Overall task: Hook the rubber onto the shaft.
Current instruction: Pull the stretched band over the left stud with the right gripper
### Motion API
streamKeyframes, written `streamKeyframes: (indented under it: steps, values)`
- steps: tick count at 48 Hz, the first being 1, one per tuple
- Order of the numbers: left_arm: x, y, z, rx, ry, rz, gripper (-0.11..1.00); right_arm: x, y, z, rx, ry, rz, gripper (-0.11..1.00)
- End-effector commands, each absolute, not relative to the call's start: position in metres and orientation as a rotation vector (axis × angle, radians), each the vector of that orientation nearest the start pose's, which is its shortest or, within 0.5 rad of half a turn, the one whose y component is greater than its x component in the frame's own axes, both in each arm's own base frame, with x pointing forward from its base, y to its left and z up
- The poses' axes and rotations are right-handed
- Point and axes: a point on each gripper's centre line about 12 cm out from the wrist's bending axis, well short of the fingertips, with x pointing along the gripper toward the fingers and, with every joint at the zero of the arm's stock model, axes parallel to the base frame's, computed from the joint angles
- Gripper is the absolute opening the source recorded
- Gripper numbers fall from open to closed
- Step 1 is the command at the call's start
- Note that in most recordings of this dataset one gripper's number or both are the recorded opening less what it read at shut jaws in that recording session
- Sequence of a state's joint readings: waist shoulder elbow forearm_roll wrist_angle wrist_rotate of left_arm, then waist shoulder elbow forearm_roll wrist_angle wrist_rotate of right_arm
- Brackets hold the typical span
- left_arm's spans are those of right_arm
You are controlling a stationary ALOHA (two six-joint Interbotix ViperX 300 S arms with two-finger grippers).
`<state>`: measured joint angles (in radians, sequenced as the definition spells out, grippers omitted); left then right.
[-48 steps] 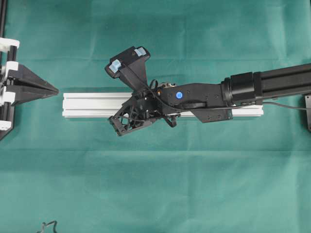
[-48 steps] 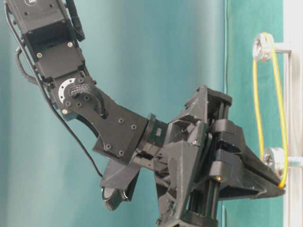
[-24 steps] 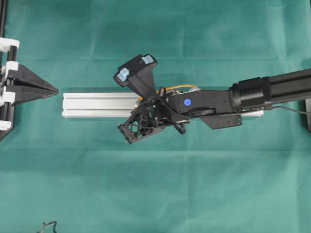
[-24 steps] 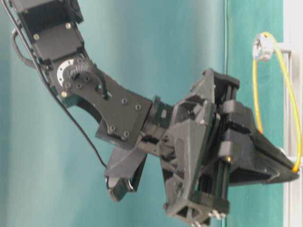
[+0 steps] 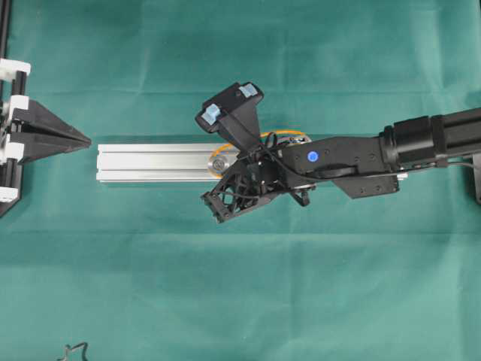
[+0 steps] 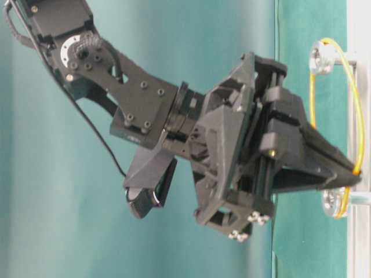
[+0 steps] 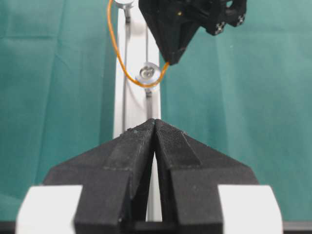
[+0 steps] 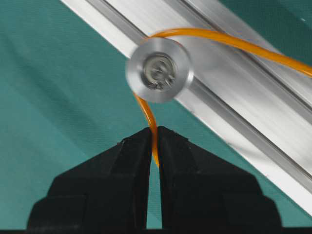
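Observation:
The rubber is a thin orange loop. It curves round the near shaft, a post with a round metal cap on the aluminium rail, and runs down into my right gripper, which is shut on it. From the left wrist view the rubber hangs from the far shaft, passes under the near shaft and rises to the right gripper. My left gripper is shut on nothing, off the rail's left end.
The rail lies lengthwise across the green cloth. The right arm stretches in over the rail's right half. A black cable end lies at the bottom left edge.
The right gripper has moved right along the rail with the rubber in it, uncovering the near shaft's cap in the overhead view. The left gripper has stayed still.

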<state>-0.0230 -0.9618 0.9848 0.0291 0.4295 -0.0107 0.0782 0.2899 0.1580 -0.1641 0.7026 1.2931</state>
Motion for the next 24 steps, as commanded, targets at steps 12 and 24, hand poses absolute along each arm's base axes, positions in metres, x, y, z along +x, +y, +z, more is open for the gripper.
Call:
streamKeyframes:
  steps: [12,24]
  values:
    - [0.198,-0.004,0.302,0.027,0.420,-0.017,0.00,0.448,0.022,0.187,0.944,0.937,-0.651,0.07]
    - [0.198,-0.004,0.302,0.028,0.420,-0.017,0.00,0.440,0.022,0.186,0.934,0.947,-0.652,0.07]
